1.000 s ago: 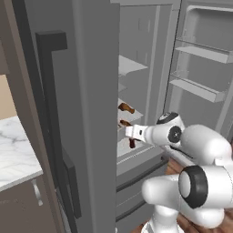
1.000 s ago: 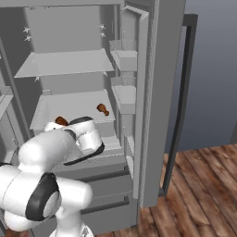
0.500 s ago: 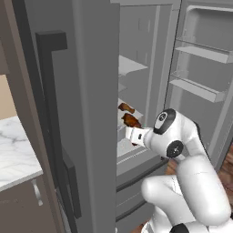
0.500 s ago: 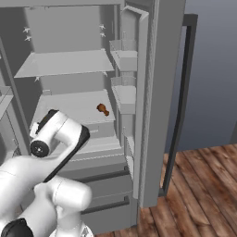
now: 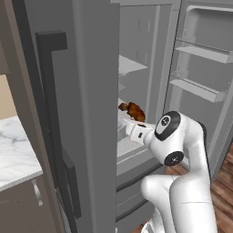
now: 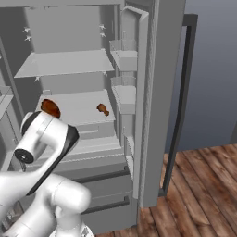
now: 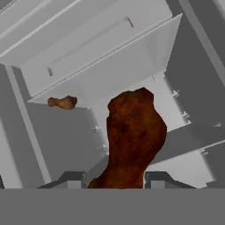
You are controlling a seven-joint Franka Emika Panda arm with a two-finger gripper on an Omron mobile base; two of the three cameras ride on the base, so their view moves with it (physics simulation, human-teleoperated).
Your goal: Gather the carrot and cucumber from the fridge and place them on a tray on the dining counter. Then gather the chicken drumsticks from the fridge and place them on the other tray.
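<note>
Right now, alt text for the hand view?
A brown chicken drumstick sits between the gripper fingertips, close to the camera. Behind it are grey fridge shelves, with a second drumstick lying farther off.

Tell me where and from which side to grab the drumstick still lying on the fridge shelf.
Grip the second drumstick across its thick meaty end, the jaws straddling its long axis, coming in from the open fridge front. It lies flat on the shelf with bare surface around it. The gripper is already shut on the first drumstick, so that one needs unloading first.
</note>
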